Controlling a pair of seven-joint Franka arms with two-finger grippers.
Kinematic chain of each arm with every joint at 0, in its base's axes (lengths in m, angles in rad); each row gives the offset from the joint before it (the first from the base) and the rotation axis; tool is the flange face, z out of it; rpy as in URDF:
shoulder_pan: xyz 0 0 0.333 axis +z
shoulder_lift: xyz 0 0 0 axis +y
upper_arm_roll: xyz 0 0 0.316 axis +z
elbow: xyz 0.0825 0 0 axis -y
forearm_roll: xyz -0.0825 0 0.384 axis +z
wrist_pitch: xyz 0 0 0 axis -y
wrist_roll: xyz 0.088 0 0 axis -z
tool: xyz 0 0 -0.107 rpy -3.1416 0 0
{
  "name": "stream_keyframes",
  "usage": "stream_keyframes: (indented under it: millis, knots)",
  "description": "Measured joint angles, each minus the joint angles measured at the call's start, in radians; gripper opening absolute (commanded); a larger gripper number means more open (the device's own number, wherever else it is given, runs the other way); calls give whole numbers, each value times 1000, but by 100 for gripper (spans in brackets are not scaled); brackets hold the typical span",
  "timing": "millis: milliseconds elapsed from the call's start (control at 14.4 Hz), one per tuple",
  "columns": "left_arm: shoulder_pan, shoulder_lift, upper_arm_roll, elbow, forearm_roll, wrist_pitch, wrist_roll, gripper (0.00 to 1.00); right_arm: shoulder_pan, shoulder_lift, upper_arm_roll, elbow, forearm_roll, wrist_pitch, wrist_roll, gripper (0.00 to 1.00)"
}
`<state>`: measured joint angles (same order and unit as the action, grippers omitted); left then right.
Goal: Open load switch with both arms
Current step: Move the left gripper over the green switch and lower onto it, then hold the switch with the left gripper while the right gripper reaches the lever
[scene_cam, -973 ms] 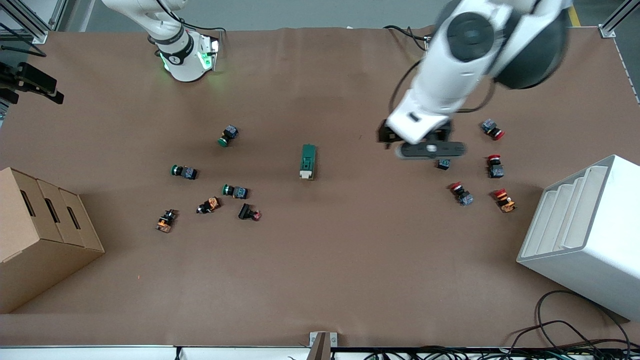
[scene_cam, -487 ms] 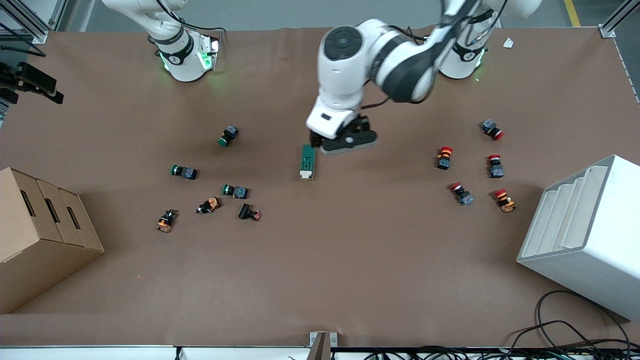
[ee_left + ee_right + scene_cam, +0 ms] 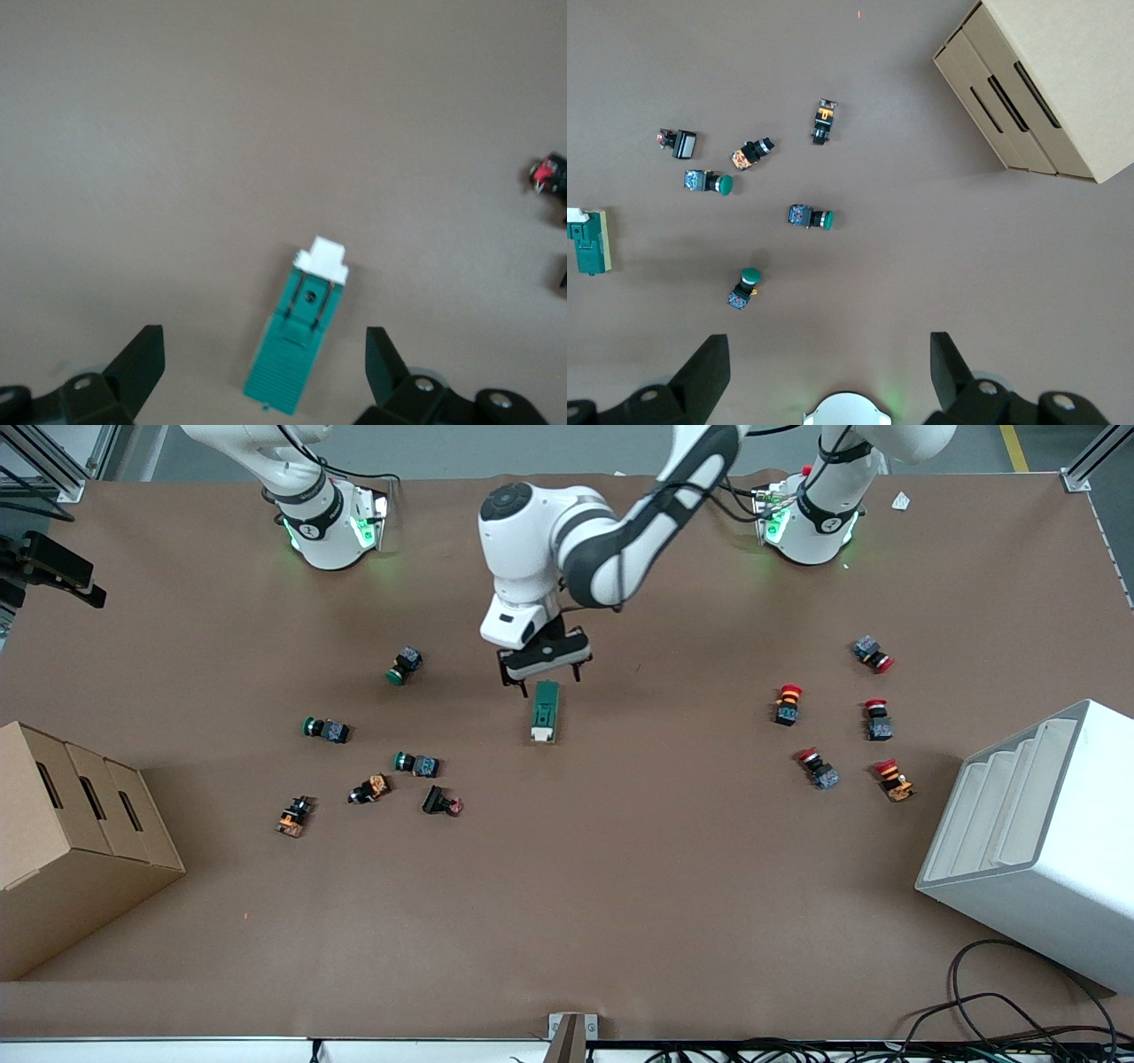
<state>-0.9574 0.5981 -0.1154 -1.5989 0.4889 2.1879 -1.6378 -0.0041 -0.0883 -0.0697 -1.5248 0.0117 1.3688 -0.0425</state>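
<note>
The brown table [image 3: 620, 886] is seen with a white rack [image 3: 1036, 841] at the left arm's end and a cardboard box [image 3: 71, 841] at the right arm's end. The left arm [image 3: 611, 540] is reached out to the table's middle, its hand [image 3: 542, 674] held spread wide well above the switch's [image 3: 546, 711] green end, one finger [image 3: 142, 359] at each side, nothing gripped. The switch is laid flat mid-table, its white toggle [image 3: 322, 260] at the end nearer the front camera. The right hand [image 3: 824, 372] is kept waiting, wide and unloaded, high above its own end of the table. Green buttons [image 3: 404, 665] are scattered toward the right arm's end, red buttons [image 3: 787, 703] toward the left arm's end
</note>
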Motion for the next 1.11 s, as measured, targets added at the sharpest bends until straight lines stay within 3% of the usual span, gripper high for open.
stream_keyframes:
  millis: [348,626,834,1112]
  knots:
    - [-120,120,0,-35,347,7,-310,100,-2,62,-5,-1,-1,21,0,100]
    - [-153,144,-2,-114,594,23,-474,100,-10,131,-9,-2,-2,48,26,100]
    - [-159,157,-4,-148,775,47,-580,99,16,159,2,-11,7,48,270,100]
    - [-160,178,-4,-211,1043,49,-742,99,175,213,16,-18,48,68,688,100]
